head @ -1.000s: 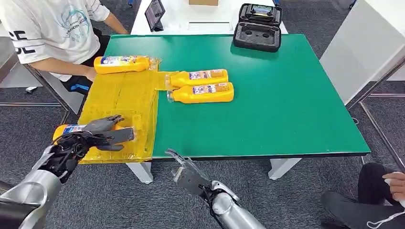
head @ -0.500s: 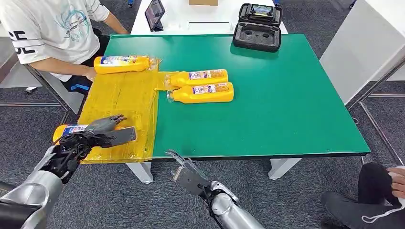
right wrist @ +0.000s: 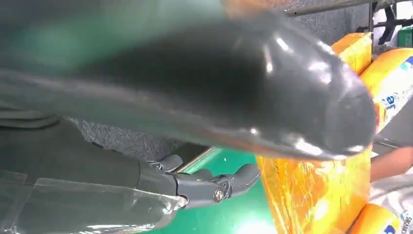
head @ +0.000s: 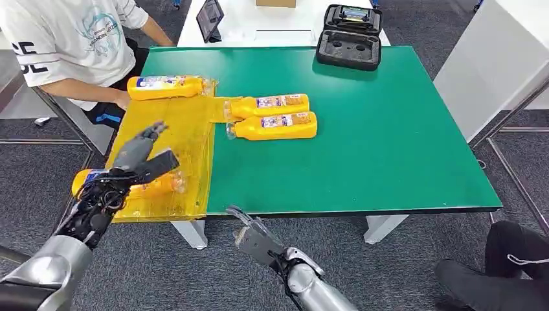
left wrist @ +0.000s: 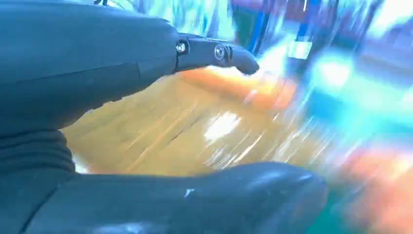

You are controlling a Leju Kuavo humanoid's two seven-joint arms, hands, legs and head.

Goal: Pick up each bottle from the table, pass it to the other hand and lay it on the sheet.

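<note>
Orange bottle [head: 129, 185] flat, crosswise, cap rightward

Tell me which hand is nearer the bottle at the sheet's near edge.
Left. The left hand hovers open just above that bottle; the right hand hangs off the table's near edge, farther away.

1. Four orange-yellow bottles with blue-and-white labels: one [head: 126, 183] near the sheet's front edge, one [head: 165, 86] at its far edge, two [head: 270, 105] [head: 275, 126] on the table;
2. A translucent yellow sheet [head: 178, 133];
3. A green table [head: 362, 129];
4. A dark grey left hand [head: 139, 155] and right hand [head: 254, 236];
5. A black case [head: 348, 48];
6. A person's white printed shirt [head: 65, 39].
</note>
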